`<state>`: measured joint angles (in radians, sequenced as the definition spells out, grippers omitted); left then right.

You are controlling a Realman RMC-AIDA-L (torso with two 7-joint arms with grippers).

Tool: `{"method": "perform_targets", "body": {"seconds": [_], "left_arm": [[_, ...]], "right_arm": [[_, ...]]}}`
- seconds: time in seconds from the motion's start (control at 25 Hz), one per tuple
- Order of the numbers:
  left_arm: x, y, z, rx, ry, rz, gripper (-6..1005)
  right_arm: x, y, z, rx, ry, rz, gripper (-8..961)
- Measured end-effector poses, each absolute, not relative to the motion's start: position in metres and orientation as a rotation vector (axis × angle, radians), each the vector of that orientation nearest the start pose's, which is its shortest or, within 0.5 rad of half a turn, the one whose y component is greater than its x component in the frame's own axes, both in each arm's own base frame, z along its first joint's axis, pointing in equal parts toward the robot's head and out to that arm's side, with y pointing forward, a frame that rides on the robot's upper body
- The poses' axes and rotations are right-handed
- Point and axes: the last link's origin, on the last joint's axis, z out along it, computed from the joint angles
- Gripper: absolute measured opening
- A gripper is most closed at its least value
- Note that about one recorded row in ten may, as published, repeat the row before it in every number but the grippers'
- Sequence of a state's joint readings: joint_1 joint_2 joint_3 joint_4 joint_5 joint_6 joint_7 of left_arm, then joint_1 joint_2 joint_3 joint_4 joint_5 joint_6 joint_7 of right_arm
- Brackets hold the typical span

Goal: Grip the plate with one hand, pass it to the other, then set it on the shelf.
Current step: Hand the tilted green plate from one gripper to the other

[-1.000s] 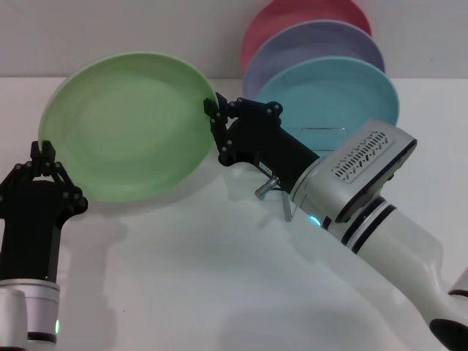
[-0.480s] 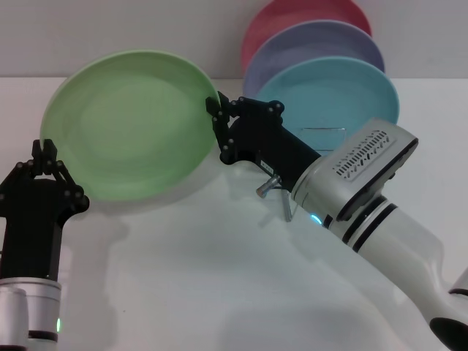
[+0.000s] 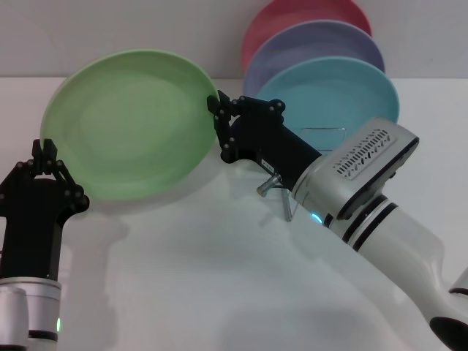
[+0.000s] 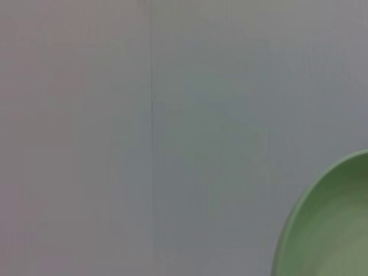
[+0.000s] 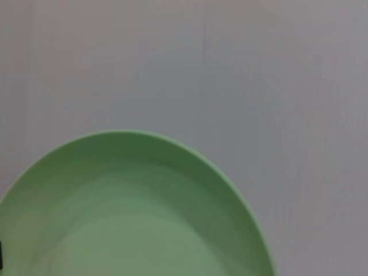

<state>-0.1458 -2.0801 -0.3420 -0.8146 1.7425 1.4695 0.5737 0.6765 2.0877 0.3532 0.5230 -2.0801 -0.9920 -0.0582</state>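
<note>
The light green plate (image 3: 131, 124) is held up above the white desk (image 3: 219, 278), tilted so its face shows to the head camera, over the desk's far left part. The right end effector (image 3: 216, 110), on the arm with the slotted grille, is clenched on the plate's right rim. The left end effector (image 3: 45, 150) sits at the plate's lower left edge; whether its fingers are pinching the rim or merely close to it cannot be told from here (the fingertips overlap the rim in the head view, and the left wrist view shows only a sliver of green).

Judging by this, the handover is at or near its end, and the step in hand is carrying the plate to the shelf (image 3: 322, 131), the wire rack at the far edge of the desk, right of centre, where a turquoise plate (image 3: 333, 99), a lavender plate (image 3: 314, 47) and a pink plate (image 3: 292, 18) already stand upright.

To do it well, the left end effector should be fully clear of the rim before the right arm moves. The plate is best turned near upright and lowered into a free slot in front of the turquoise plate, without knocking it, and let go only once the rack bears it.
</note>
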Motion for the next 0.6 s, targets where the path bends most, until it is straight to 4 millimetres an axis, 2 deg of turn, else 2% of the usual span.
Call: {"method": "perform_targets", "body": {"seconds": [0.6], "left_arm": [[-0.2521, 0.2331, -0.0581, -1.387, -0.441, -0.705, 145]], "right_arm": [[0.1633, 0.3441, -0.1223, -2.115, 0.275, 0.9, 20]]}}
